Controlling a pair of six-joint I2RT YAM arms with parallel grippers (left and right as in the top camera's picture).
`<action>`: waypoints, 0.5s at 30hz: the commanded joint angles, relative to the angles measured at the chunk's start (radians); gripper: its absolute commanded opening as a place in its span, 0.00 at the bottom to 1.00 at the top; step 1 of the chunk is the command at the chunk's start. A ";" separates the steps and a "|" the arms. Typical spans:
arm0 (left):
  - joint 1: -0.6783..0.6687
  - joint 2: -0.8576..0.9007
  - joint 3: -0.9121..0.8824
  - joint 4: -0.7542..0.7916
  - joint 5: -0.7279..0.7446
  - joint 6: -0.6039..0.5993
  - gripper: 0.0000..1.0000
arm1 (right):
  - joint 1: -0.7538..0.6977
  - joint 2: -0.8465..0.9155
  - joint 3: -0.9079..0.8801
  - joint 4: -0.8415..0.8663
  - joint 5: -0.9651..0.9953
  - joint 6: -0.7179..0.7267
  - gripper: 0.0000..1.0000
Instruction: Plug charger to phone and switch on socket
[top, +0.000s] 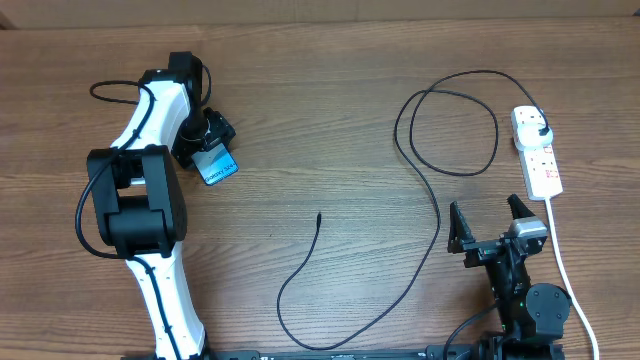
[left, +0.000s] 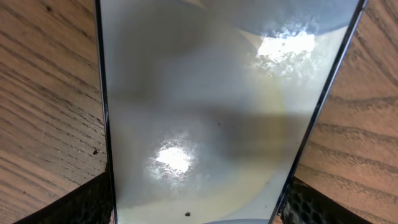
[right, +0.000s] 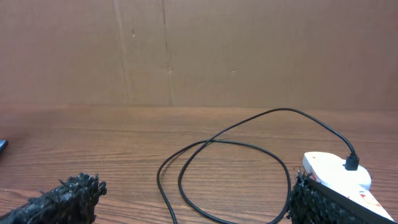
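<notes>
The phone (top: 221, 171) lies flat on the wooden table at the left, and its pale glossy screen (left: 211, 112) fills the left wrist view. My left gripper (top: 214, 163) straddles it from above, with the black pads (left: 81, 205) closing in on both long edges. The charger cable (top: 437, 215) loops across the table. Its connector tip (top: 319, 215) lies free at the centre, and its black plug (top: 541, 131) sits in the white socket (top: 537, 152) at the right. My right gripper (top: 486, 210) stands open near the front right with nothing in it. The right wrist view shows the cable loop (right: 217, 146) and the socket (right: 339, 175) ahead.
The socket's white cord (top: 565, 270) runs down the right side past the right arm. A brown cardboard wall (right: 199, 50) closes the far side of the table. The black cable's lower loop (top: 300, 335) curves close to the front edge.
</notes>
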 joint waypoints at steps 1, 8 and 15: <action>0.005 0.087 -0.052 -0.005 -0.008 -0.010 0.81 | 0.005 -0.010 -0.010 0.005 0.008 0.005 1.00; 0.005 0.087 -0.052 -0.005 -0.008 -0.010 0.67 | 0.005 -0.010 -0.010 0.005 0.008 0.005 1.00; 0.005 0.087 -0.052 -0.006 -0.008 -0.010 0.61 | 0.005 -0.010 -0.011 0.005 0.008 0.005 1.00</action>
